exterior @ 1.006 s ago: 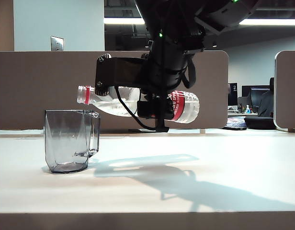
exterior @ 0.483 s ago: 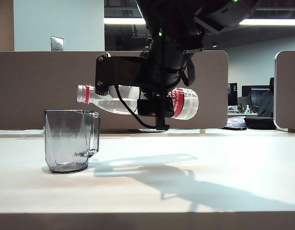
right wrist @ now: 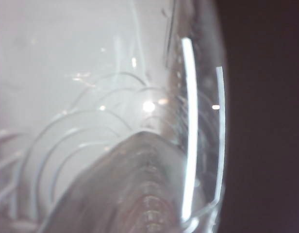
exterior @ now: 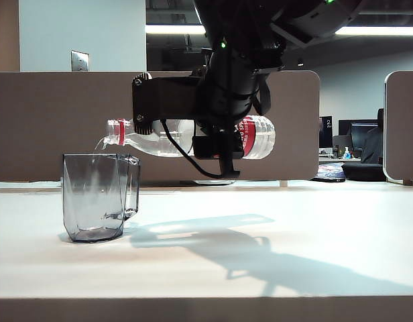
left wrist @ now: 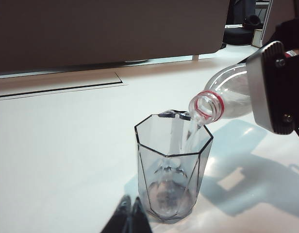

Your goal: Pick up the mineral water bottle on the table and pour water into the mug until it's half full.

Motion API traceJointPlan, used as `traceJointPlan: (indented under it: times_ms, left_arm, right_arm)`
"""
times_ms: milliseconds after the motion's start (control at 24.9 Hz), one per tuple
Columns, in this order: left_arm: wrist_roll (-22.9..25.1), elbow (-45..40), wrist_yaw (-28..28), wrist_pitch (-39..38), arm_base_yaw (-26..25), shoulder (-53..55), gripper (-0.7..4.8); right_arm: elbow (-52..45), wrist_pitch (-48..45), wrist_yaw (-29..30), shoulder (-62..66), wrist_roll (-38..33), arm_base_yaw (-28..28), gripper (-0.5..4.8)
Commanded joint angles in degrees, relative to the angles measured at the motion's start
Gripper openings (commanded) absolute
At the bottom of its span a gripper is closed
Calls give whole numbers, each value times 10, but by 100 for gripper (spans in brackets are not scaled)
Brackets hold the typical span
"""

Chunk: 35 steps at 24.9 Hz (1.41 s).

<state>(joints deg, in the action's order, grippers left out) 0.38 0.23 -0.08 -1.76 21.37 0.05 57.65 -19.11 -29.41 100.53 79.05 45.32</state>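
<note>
Right now your right gripper (exterior: 216, 137) has its jaws clamped on the mineral water bottle (exterior: 159, 137), held roughly level above the desk (exterior: 260, 268), open mouth over the rim of the grey faceted mug (exterior: 96, 198). Water (left wrist: 191, 133) is streaming into the mug. Left gripper (left wrist: 129, 216) sits low, near the mug, jaws pressed together on nothing.

A long brown partition panel (exterior: 59, 121) runs behind the right claw (exterior: 216, 144), reaching out past it on both sides. Above and far left of that claw, a metal switch plate (exterior: 80, 60) sits on a pale wall (exterior: 82, 27). Ceiling strip lights (exterior: 173, 29) glow above it. Right of it, well behind, stand dark monitors (exterior: 354, 134) and a second partition (exterior: 402, 127). The brown panel also rises well beyond the left claw (left wrist: 130, 216).
</note>
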Motion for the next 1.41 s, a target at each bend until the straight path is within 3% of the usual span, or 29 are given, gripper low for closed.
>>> traceJointPlan:
  times_ms: [40, 1408]
  left_arm:
    - [0, 2, 1, 5, 0, 0, -5]
    - [0, 2, 1, 5, 0, 1, -5]
  right_arm:
    - [11, -38, -3, -6, 8, 0, 251]
    - [19, -39, -4, -6, 36, -8, 251]
